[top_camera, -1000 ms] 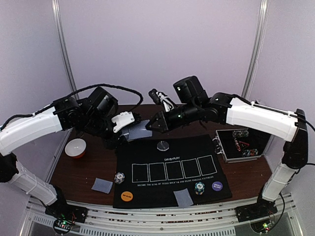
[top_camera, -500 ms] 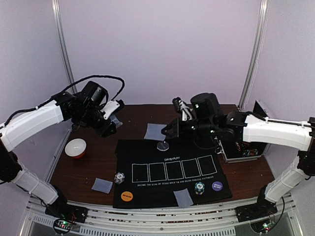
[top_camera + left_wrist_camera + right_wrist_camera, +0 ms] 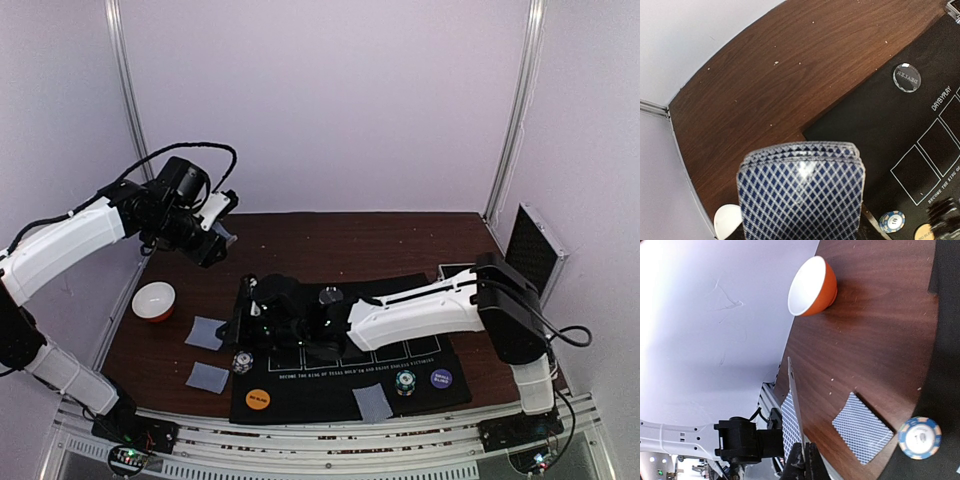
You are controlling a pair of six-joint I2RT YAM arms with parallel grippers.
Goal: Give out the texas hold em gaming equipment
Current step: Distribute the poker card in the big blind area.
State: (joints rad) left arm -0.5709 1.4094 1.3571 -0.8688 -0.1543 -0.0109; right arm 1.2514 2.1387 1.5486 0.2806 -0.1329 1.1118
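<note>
Seemingly midway: blind discs (image 3: 258, 399), dealer disc (image 3: 331, 296) and chip stacks (image 3: 241, 361) sit on the mat (image 3: 420, 300), and dealt cards (image 3: 208, 377) lie along the near edge. The right pincer (image 3: 801, 452) pinches a further card (image 3: 788, 420) edge-on just over the table's (image 3: 330, 245) left side. The left pincer (image 3: 213, 238) grips the deck (image 3: 800, 195) aloft, undealt.

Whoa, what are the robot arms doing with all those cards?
They are dealing out a poker game. The left hand holds the deck of cards up over the back left of the table. The right hand is stretched across the black mat, pinching a single card low over the wood beside another card lying flat. The chip stacks and blind discs sit near the mat's front edge.
</note>
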